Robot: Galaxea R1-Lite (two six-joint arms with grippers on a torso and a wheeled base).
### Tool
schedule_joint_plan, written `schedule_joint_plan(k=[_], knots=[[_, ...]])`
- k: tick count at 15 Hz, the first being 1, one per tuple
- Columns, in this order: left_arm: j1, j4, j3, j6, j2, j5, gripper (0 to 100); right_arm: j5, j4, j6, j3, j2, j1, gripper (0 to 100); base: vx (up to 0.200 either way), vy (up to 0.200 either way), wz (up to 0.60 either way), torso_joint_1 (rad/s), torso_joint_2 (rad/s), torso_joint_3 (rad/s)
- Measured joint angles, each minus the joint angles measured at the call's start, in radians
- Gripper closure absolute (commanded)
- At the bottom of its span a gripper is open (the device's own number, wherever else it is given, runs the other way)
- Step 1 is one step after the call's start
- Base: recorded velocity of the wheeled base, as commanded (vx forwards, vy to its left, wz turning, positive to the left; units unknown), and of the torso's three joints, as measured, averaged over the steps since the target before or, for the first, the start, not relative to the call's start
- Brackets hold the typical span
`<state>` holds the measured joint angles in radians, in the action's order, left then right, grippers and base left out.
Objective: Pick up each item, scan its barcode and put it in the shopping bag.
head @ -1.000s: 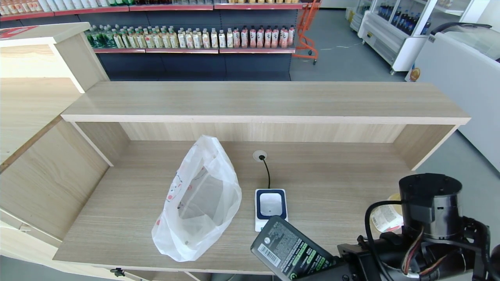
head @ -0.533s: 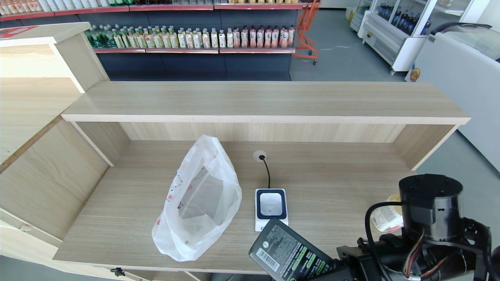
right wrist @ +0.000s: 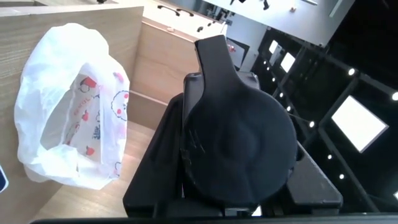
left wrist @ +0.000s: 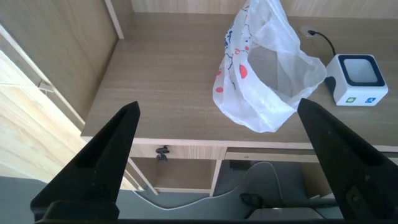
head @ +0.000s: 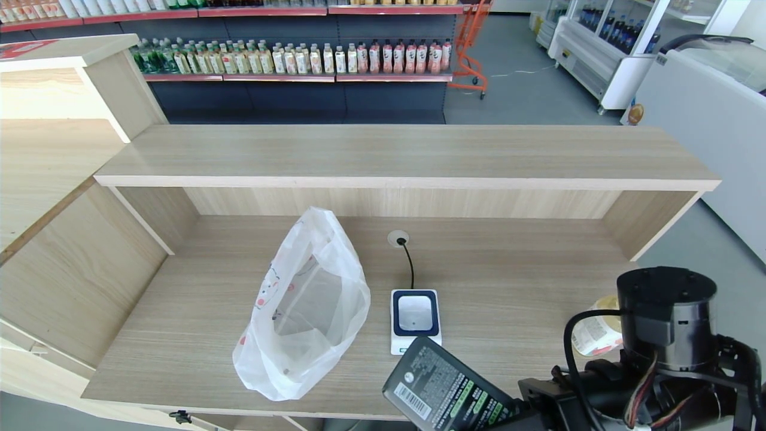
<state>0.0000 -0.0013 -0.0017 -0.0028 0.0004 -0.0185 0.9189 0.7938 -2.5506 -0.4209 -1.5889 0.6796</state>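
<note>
A white plastic shopping bag (head: 299, 311) stands open on the wooden counter, left of the white and blue barcode scanner (head: 415, 317). My right gripper (head: 510, 410) is shut on a black pump bottle with green print. It holds the bottle over the counter's front edge, just in front of the scanner, with the barcode label facing up. In the right wrist view the black bottle (right wrist: 236, 143) is close to the camera, with the bag (right wrist: 68, 137) beyond it. My left gripper (left wrist: 217, 168) hangs open and empty before the counter, with the bag (left wrist: 267, 68) and scanner (left wrist: 359, 78) beyond it.
A yellow and white labelled container (head: 595, 332) stands on the counter at the right, partly behind my right arm. A black cable (head: 409, 263) runs from the scanner to a hole in the counter. A raised shelf (head: 407, 155) and side walls enclose the counter.
The bottle in my right gripper has drawn slightly back from the scanner toward the front edge. The bag, scanner and left gripper stay put.
</note>
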Motion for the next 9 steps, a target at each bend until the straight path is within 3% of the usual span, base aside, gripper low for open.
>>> schedule_joint_plan(k=[7, 8, 9], knots=[[0.000, 0.000, 0.000, 0.000, 0.000, 0.000, 0, 0.000, 0.000, 0.046, -0.002, 0.013, -0.001, 100, 0.000, 0.000, 0.00, 0.000, 0.00, 0.000], [0.000, 0.000, 0.000, 0.000, 0.000, 0.000, 0, -0.001, 0.000, 0.108, -0.008, 0.014, -0.005, 100, 0.000, 0.000, 0.00, 0.000, 0.00, 0.000], [0.000, 0.000, 0.000, 0.000, 0.000, 0.000, 0, -0.004, 0.004, 0.269, -0.018, 0.014, -0.013, 100, 0.000, 0.000, 0.00, 0.000, 0.00, 0.000]])
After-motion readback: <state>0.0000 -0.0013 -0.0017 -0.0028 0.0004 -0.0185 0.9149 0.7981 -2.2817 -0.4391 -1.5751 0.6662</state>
